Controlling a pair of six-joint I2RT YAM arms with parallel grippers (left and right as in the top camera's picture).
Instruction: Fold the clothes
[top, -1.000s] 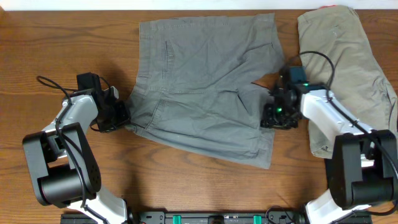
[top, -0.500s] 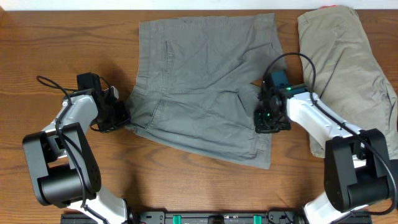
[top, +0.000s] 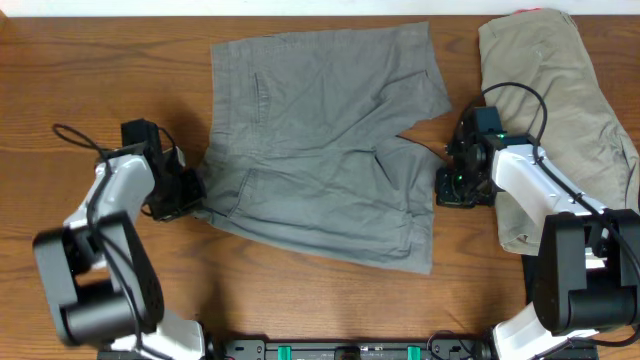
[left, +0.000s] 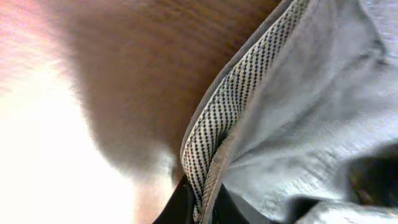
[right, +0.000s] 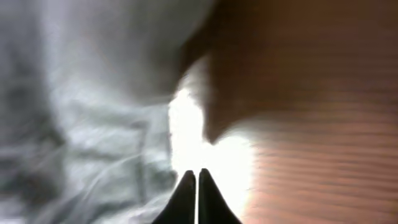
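The grey shorts (top: 320, 140) lie spread flat in the middle of the table, wrinkled, waistband to the left. My left gripper (top: 195, 195) is shut on the waistband's lower left edge. In the left wrist view the checked waistband lining (left: 217, 118) is pinched between the fingers (left: 200, 208). My right gripper (top: 447, 188) sits just off the shorts' right hem, low over the wood. In the right wrist view its fingers (right: 196, 186) are shut with nothing between them, and the grey cloth (right: 81, 124) lies to their left. The khaki shorts (top: 560, 90) lie at the far right.
The wooden table (top: 100, 60) shows bare at the left and along the front. The right arm's forearm lies over the khaki pair's left edge. Cables loop from both wrists.
The grey shorts have slid a little left with my left gripper. My right gripper went left onto the hem, then came back right off the cloth.
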